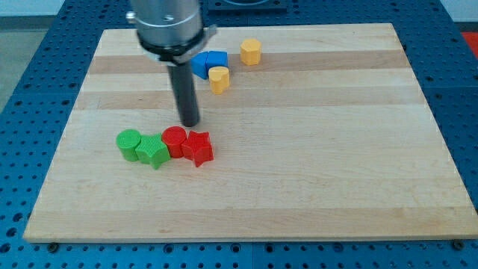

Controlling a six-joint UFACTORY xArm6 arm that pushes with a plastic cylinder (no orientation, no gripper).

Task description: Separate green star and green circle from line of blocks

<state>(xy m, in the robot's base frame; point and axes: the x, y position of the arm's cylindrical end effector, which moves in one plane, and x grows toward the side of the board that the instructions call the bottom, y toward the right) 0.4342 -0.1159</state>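
Observation:
A line of blocks lies at the lower left of the wooden board (314, 149). From the view's left it holds the green circle (129, 143), the green star (152, 151), a red circle (175, 140) and a red star (198, 146), each touching its neighbour. My tip (191, 123) stands just above the red circle, toward the view's top, a small gap from it. It is up and to the right of the green star.
Near the board's top, a blue block (208, 63) lies partly behind the rod. A yellow block (219, 78) touches its lower right side. Another yellow block (251, 51) stands apart to the right.

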